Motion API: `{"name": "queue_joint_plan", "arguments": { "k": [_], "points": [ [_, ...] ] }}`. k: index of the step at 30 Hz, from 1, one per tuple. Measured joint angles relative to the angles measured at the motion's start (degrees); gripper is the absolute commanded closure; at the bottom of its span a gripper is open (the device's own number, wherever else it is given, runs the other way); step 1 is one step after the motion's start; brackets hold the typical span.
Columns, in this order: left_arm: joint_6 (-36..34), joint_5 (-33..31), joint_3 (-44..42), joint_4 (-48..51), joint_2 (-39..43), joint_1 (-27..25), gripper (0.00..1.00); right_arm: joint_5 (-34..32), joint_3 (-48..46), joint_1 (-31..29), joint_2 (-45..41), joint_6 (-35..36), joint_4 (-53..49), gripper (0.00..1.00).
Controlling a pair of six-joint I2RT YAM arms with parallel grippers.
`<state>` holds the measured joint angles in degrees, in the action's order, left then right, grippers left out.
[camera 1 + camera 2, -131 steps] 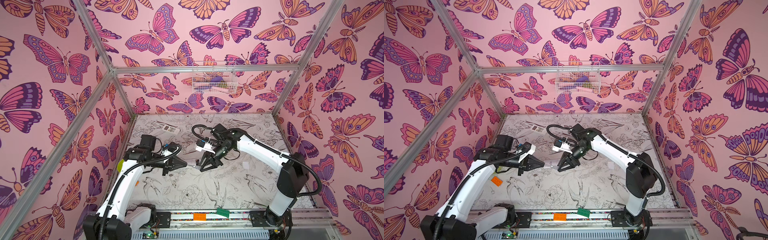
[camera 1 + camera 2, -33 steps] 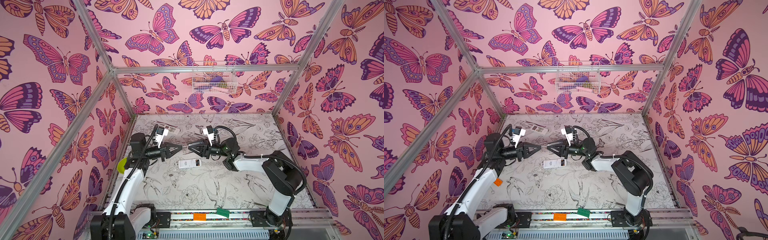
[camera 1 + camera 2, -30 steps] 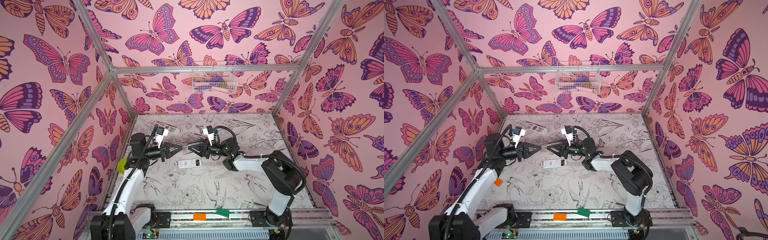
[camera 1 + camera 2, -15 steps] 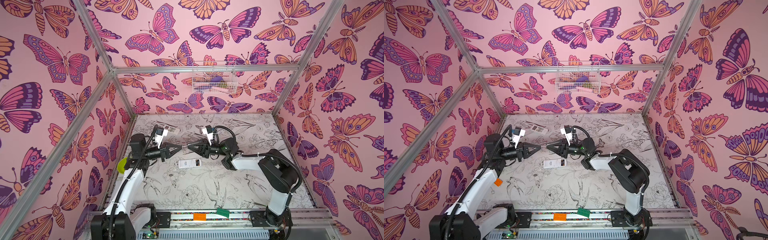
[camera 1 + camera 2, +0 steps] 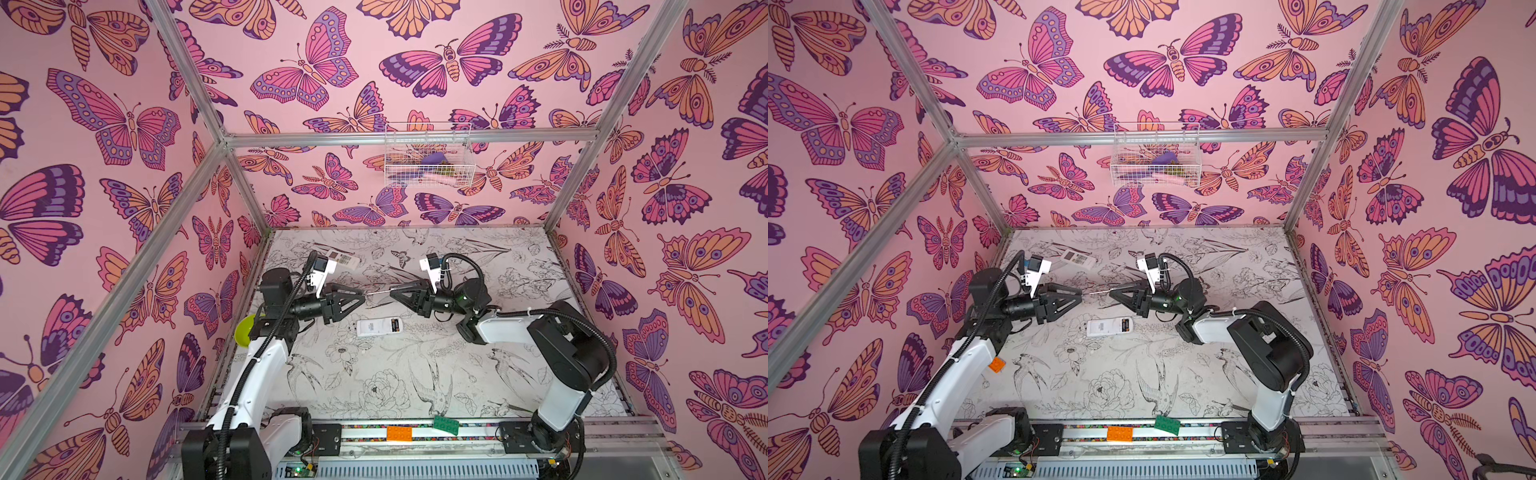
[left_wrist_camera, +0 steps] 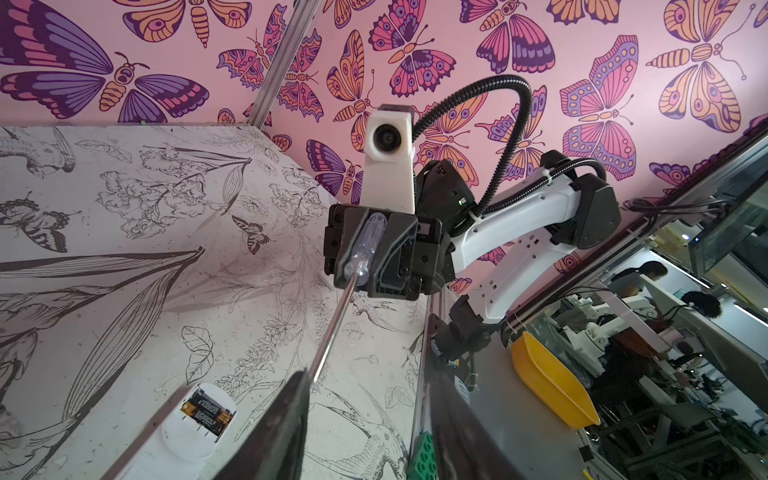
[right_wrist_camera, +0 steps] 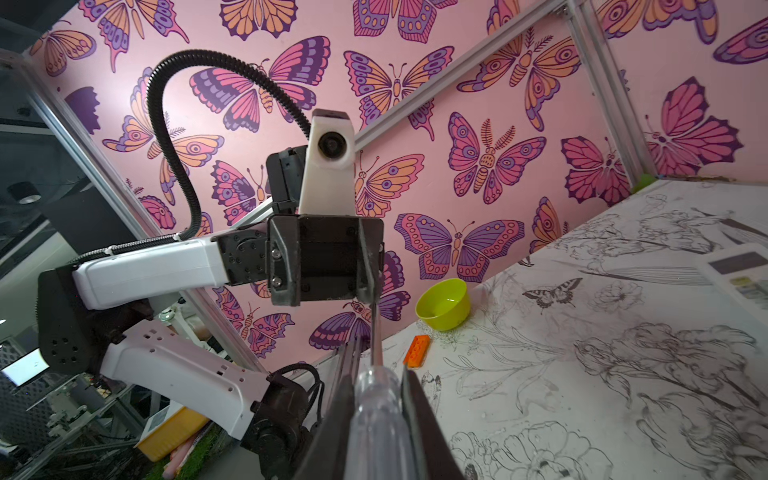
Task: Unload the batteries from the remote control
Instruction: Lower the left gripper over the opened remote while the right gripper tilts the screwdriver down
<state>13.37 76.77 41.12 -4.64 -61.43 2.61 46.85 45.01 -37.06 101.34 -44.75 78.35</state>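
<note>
While both arms reach toward each other above the middle of the flower-printed table [image 5: 415, 374], I can see the right gripper [image 5: 392, 293] clamped on the clear plastic handle of a thin-shafted metal screwdriver [image 5: 376, 292]. In the right wrist view the handle is pinched tight between its fingers [image 7: 430, 440]. The shaft points across at the left gripper [image 5: 361, 296], whose jaws stand apart with a plain gap between them. The shaft's tip lies against one of its fingers [image 7: 368, 257], and nothing is gripped there.

The black batteries with gold-coloured ends [image 6: 208, 411] sit in the open compartment at one end of a white rectangular remote control [image 5: 374, 328] that lies flat on the table. I think two cells lie side by side, but the angle is too skewed for a sure count. In both top views the remote control lies just toward the front edge from the gap between the two grippers, with its battery end on the right arm's side. Both grippers are clear of it.

A second white remote [image 5: 343, 258] lies near the back edge. A lime-green plastic bowl [image 7: 442, 303] and a small orange toy brick [image 7: 417, 351] sit by the left wall.
</note>
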Motion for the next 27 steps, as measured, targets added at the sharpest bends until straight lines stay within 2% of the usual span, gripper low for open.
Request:
{"name": "queue_joint_plan", "arguments": {
  "k": [5, 7, 10, 12, 15, 20, 25, 27],
  "points": [
    [-10.12, -1.25, 3.78, 10.27, 0.02, 0.81, 0.50, -0.04, -5.14, 3.85, -4.79, 3.69, -4.11, 0.98],
    [-15.82, -3.04, 6.80, 16.52, -0.22, 0.79, 0.46, 0.31, -5.92, 4.90, -7.19, 6.23, -8.26, 0.98],
    [-25.14, -6.91, 12.07, 25.57, -1.05, 0.46, 0.35, 0.50, -6.10, 5.57, -13.22, 13.46, -19.63, 0.98],
    [-31.43, -10.36, 14.58, 30.36, -1.51, -0.26, 0.21, 0.50, -5.64, 5.57, -18.49, 20.59, -29.59, 0.98],
    [-38.82, -15.41, 16.26, 35.65, -2.58, -1.70, 0.07, 0.02, -3.30, 5.55, -23.78, 30.51, -44.19, 0.98],
    [-48.70, -23.74, 16.52, 40.72, -5.11, -4.55, 0.05, -2.43, -1.57, 5.57, -28.55, 43.17, -62.29, 0.98],
    [-57.18, -29.51, 16.37, 42.49, -7.15, -8.26, 0.04, -4.74, -1.81, 5.57, -29.57, 48.72, -70.01, 0.97],
    [-60.22, -31.10, 16.20, 42.84, -8.11, -9.57, 0.00, -5.27, -2.34, 5.57, -29.55, 50.45, -71.73, 0.97]
  ]
}}
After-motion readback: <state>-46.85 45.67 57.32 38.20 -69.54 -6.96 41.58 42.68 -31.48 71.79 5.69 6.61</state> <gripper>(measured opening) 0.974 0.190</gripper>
